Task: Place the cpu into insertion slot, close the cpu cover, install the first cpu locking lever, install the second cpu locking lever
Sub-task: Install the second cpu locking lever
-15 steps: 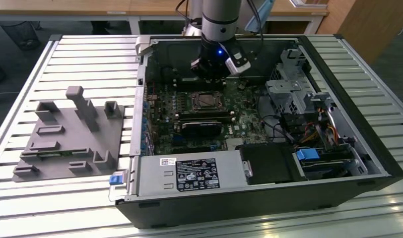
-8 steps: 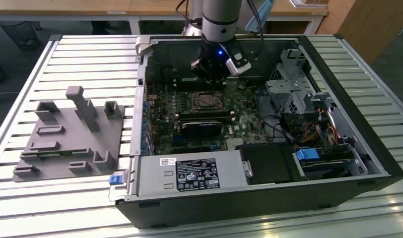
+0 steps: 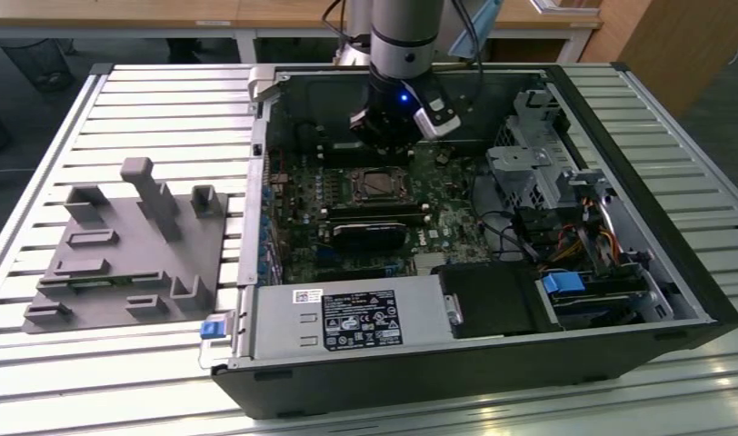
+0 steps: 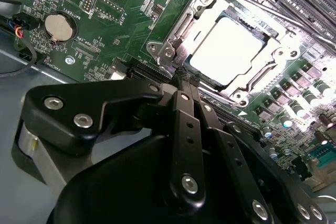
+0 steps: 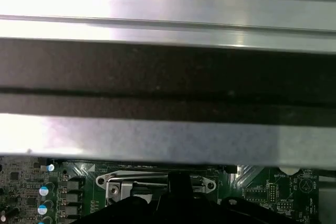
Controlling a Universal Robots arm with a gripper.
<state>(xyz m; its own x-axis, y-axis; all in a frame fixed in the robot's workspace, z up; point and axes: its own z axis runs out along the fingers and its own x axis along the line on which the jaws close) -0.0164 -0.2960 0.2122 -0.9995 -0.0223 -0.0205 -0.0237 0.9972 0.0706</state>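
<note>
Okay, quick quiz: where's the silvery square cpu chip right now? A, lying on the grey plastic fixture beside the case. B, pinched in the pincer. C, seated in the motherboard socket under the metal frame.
C: in the second wrist view the silvery square cpu chip sits in the socket, framed by the thin silvery metal cover, with the pincer at the socket's edge.

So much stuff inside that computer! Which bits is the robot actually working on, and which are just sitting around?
Part of the job:
- cpu, lying in the insertion slot
- cpu cover, down around the chip
- pincer, fingertips together at the socket's edge

Just lying about:
- grey fixture on the table
- coin battery
- power supply
- black block
</note>
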